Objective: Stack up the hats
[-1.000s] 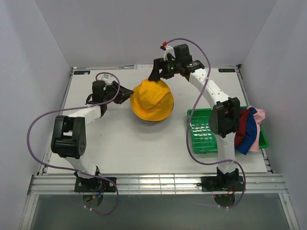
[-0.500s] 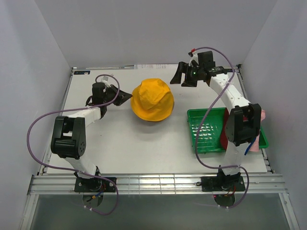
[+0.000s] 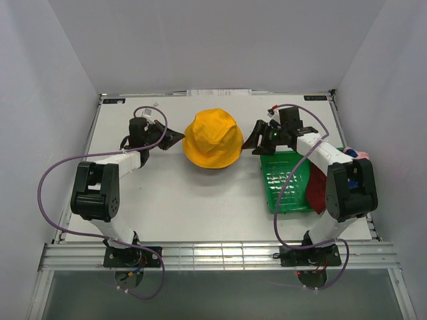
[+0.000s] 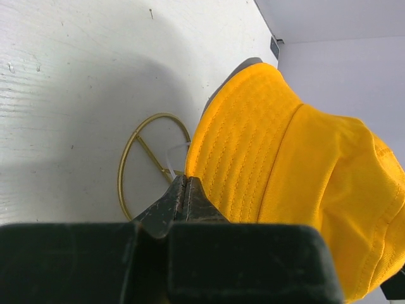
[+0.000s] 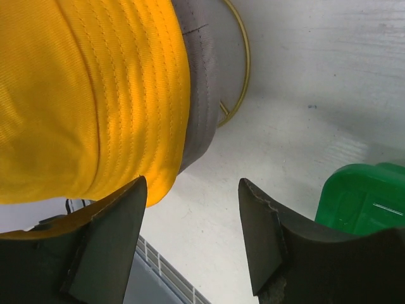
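A yellow hat point(image 3: 212, 139) sits mid-table over a gold wire stand, whose base ring point(image 4: 152, 158) shows on the table under the brim. A grey hat point(image 5: 204, 82) lies beneath the yellow hat point(image 5: 82, 95), its brim sticking out. My left gripper point(image 3: 175, 137) is shut on the left edge of the yellow brim point(image 4: 253, 145). Its tips point(image 4: 183, 182) meet there. My right gripper point(image 3: 257, 141) stands open right of the hat, apart from it, and empty point(image 5: 193, 185). More hats lie at the right: dark red point(image 3: 314, 191) and pink point(image 3: 362, 155), mostly hidden by the right arm.
A green tray point(image 3: 285, 181) lies right of the hat, under the right forearm; its corner point(image 5: 361, 196) shows beside the right fingers. White walls close in the table on three sides. Purple cables loop off both arms.
The left gripper has shut on the edge of the yellow brim. The right arm swung from behind the hat round to its right side, by the tray, and its jaws narrowed a little.
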Action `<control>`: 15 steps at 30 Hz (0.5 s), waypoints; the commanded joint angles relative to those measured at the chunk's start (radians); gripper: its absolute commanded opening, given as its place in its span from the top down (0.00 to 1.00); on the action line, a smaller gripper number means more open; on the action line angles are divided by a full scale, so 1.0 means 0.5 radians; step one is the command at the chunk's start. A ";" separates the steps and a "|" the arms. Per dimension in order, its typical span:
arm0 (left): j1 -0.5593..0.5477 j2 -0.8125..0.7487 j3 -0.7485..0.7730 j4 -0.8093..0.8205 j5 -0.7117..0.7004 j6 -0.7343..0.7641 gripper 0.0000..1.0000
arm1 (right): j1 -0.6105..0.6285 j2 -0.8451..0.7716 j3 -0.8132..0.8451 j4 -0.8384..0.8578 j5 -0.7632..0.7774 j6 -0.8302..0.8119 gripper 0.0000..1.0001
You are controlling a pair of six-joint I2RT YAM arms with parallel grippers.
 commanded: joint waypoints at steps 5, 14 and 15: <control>0.000 -0.101 -0.050 0.010 -0.043 0.043 1.00 | -0.041 -0.009 -0.140 0.542 -0.165 0.329 0.36; 0.000 -0.095 -0.050 0.013 -0.040 0.046 1.00 | -0.081 0.012 -0.368 1.064 -0.285 0.817 0.34; 0.000 -0.095 -0.053 0.010 -0.040 0.049 1.00 | -0.081 0.013 -0.416 1.107 -0.282 0.854 0.33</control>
